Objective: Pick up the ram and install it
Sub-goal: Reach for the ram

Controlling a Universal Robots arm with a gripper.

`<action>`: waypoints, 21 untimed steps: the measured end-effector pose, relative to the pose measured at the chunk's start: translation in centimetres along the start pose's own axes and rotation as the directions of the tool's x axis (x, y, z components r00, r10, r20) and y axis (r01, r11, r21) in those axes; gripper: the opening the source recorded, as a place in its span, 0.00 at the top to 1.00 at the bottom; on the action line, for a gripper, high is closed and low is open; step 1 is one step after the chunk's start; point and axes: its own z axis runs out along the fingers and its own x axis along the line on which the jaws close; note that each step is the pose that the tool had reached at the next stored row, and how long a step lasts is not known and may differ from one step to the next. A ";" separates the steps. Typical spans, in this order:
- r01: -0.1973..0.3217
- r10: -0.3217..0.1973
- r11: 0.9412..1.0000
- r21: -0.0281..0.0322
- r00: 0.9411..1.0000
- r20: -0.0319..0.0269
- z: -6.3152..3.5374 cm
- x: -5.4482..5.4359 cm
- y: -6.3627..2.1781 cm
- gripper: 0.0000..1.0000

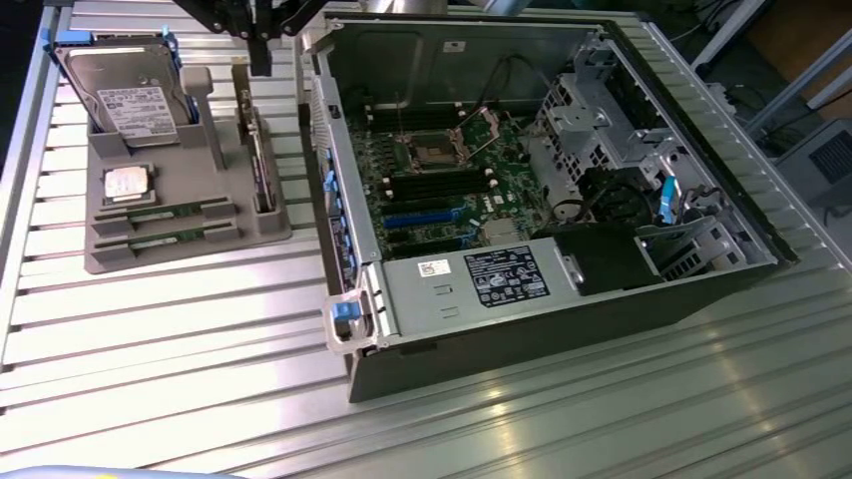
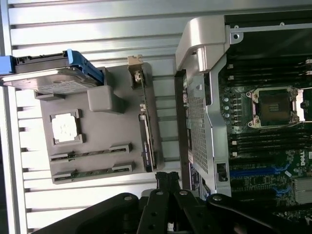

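Observation:
Two ram sticks [image 1: 163, 214] [image 1: 158, 239], thin green boards, lie in the front slots of a grey holder tray [image 1: 200, 254]. The wrist view has them side by side [image 2: 90, 152] [image 2: 92, 171] on the same tray [image 2: 97, 112]. My black gripper [image 1: 261, 55] hangs high over the tray's back edge, above the upright dark expansion card [image 1: 259, 160], well away from the ram. Its fingers [image 2: 168, 181] are shut together with nothing between them. The open computer case [image 1: 349, 200] holds the motherboard, with dark memory slots [image 1: 429, 186] [image 2: 258, 142] beside the CPU socket [image 1: 436, 152].
On the tray also stand a silver hard drive with blue rails [image 1: 123, 95] and a loose CPU chip [image 1: 127, 184]. The case's metal wall [image 2: 204, 107] rises right beside the tray. Everything rests on a ribbed metal table [image 1: 160, 349].

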 end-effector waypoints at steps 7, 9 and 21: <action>0.000 0.000 1.000 0.000 1.000 0.000 -0.05 1.8 -0.14 0.90; 0.000 0.000 1.000 0.000 1.000 0.001 -0.07 2.5 -0.19 0.90; 0.000 0.000 1.000 0.000 1.000 0.001 -0.16 5.4 -0.41 0.90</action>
